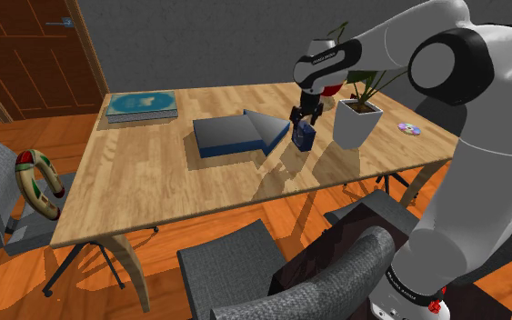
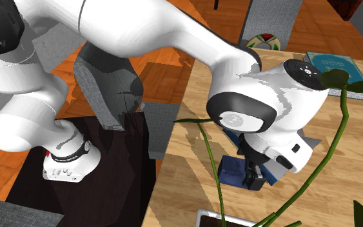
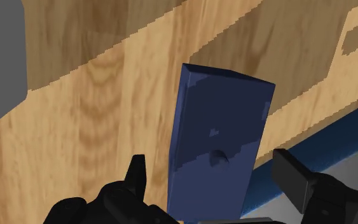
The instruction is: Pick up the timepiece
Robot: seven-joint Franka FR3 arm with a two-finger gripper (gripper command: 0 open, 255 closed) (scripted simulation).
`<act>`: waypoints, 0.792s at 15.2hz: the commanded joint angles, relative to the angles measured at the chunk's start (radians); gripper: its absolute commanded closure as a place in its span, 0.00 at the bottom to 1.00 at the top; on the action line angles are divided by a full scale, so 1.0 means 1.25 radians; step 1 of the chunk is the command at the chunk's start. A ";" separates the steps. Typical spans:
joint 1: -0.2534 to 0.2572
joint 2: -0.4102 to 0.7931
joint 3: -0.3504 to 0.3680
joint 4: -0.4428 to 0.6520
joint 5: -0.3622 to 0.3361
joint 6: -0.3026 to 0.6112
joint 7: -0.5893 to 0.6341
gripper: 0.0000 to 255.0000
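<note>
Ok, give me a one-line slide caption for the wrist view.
Open pincer straddles the boxy dark blue timepiece on the wooden table, neither finger touching it.

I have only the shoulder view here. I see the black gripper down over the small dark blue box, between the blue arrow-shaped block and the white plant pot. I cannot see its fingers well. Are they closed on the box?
Observer: No. In the wrist view the gripper is open. The small dark blue box stands between the fingers, with a gap on each side.
Operator: Thank you. What lies next to the fingers on the outside?
Observer: Beyond one finger the wrist view shows the side of the blue arrow-shaped block. Beyond the other finger there is bare wooden table.
</note>
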 commanded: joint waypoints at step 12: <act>0.000 0.016 0.001 -0.020 0.004 0.036 -0.002 1.00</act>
